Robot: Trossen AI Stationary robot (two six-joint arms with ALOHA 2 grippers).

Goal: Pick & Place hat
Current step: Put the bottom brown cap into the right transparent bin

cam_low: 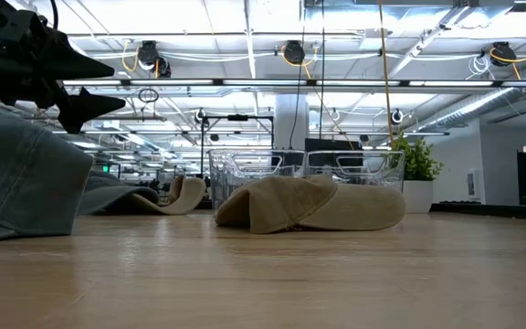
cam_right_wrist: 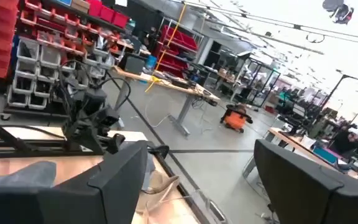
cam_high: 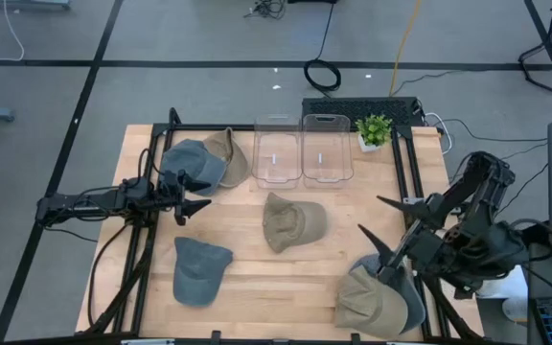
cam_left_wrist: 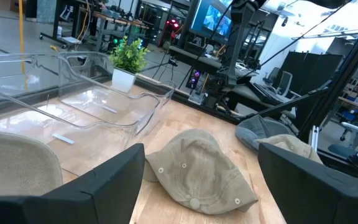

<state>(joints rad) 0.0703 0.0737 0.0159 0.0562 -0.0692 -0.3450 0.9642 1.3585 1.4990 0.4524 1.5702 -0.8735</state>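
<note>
Several hats lie on the wooden table (cam_high: 257, 297). A tan cap (cam_high: 292, 222) rests crown up in the middle and also shows in the low view (cam_low: 313, 203) and the left wrist view (cam_left_wrist: 197, 171). A blue cap (cam_high: 199, 270) lies near left, a blue and a tan cap (cam_high: 199, 163) overlap at the far left, and another tan and blue pair (cam_high: 381, 299) sits near right. My left gripper (cam_high: 205, 195) stands open and level, left of the middle cap and pointing at it. My right gripper (cam_high: 379, 218) is open, raised above the table's right side, with nothing between its fingers.
Two clear plastic bins (cam_high: 277, 150) (cam_high: 327, 149) stand side by side at the far edge, with a small potted plant (cam_high: 374, 131) to their right. Black frame rails (cam_high: 151, 163) run along both sides of the table. Bare wood lies between the middle cap and the near edge.
</note>
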